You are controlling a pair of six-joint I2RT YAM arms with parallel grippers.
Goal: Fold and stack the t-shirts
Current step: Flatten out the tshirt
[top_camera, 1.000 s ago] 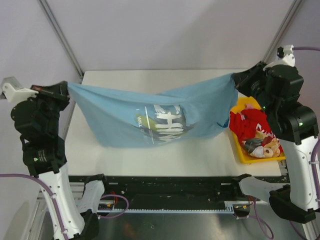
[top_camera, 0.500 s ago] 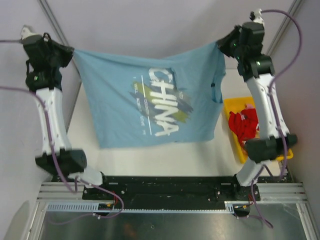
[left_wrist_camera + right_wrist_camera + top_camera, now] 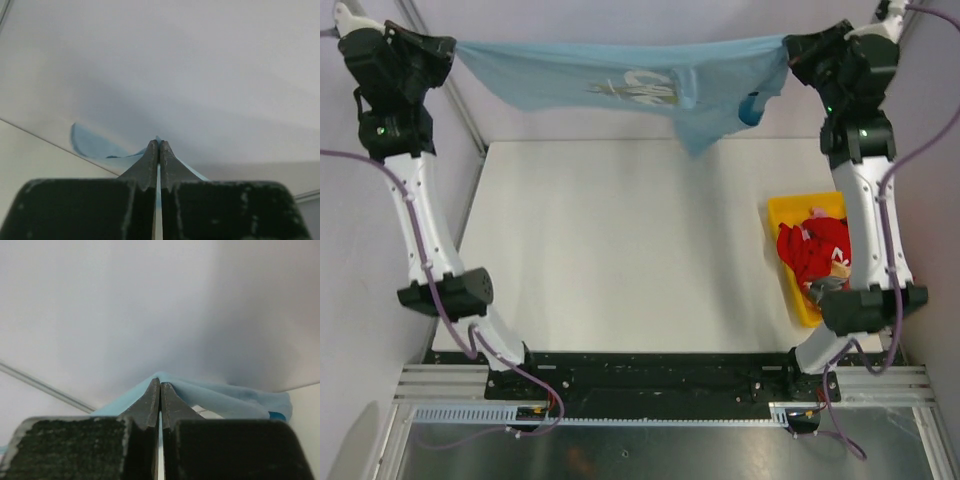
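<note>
Both arms up high, reaching toward the back wall. Left gripper (image 3: 451, 46) is clamped tight on one top corner of the light blue t-shirt (image 3: 620, 80), and right gripper (image 3: 788, 46) is clamped on the opposite corner. The shirt hangs between them as a taut band near the top of the overhead view, well above the table (image 3: 620, 250) and not touching it. White lettering shows mid-span (too foreshortened to read). A loose fold of cloth droops lower toward the right side, near the right arm.

Left wrist view: fingers (image 3: 149, 165) pressed together with a thin sliver of blue cloth between them, more blue trailing off to the left. Right wrist view: same picture, fingers closed on blue fabric that spreads out to the right past the tips.

Red t-shirt (image 3: 812, 248) lies crumpled in the yellow bin (image 3: 783, 214) at the table's right edge, next to the right arm. The bin's near end is hidden behind that arm.
</note>
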